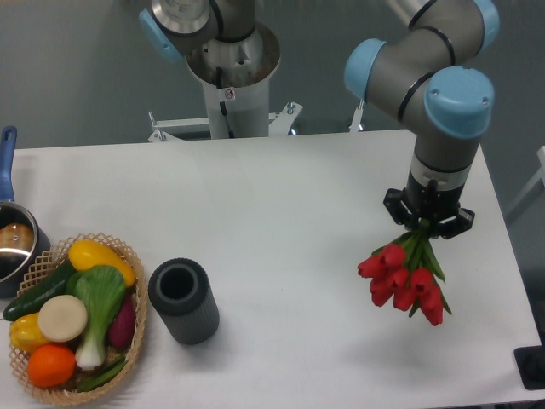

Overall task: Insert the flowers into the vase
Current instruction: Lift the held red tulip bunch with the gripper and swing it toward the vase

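Camera view from above and in front shows you a white surface [281, 221] with the UR5e arm [426, 60] reaching down over its right side. Your gripper [428, 223] is clenched on the green stems of the flowers [404, 279], a bunch of red tulip buds that hangs below it with the heads pointing down and slightly toward the left. The bunch is lifted off the surface, and a faint shadow lies beneath it.

You find the vase [182, 300], a short dark grey ribbed cylinder, standing upright near the front left, its round mouth open upward. It is well apart from the flowers, with bare surface between them.

Just beside the vase on its left sits a woven wicker basket [128, 256] holding vegetables and fruit, among them a green-and-white leafy vegetable [98, 311] and an orange [51, 365]. At the far left edge a metal pot [13, 243] with a blue handle touches the basket's rim.
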`<action>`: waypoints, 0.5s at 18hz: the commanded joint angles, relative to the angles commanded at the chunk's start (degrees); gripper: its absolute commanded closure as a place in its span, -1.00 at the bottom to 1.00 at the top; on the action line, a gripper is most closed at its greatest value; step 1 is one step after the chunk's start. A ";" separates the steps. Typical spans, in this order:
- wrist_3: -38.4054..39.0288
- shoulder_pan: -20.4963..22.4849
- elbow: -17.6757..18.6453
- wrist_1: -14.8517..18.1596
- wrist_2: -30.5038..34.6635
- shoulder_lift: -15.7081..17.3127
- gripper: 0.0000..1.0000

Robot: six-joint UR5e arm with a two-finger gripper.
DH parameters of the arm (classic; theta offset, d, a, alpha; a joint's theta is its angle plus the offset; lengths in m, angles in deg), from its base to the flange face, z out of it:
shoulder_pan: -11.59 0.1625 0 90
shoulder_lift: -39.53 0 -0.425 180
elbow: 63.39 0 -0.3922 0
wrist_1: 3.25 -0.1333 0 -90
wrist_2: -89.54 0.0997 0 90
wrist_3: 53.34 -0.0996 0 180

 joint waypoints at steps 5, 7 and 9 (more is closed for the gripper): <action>-0.18 0.18 0.00 -0.09 -0.61 1.23 1.00; 0.35 -0.35 0.00 -0.44 -2.01 1.32 1.00; 0.61 -0.70 0.00 -0.88 -5.52 1.32 1.00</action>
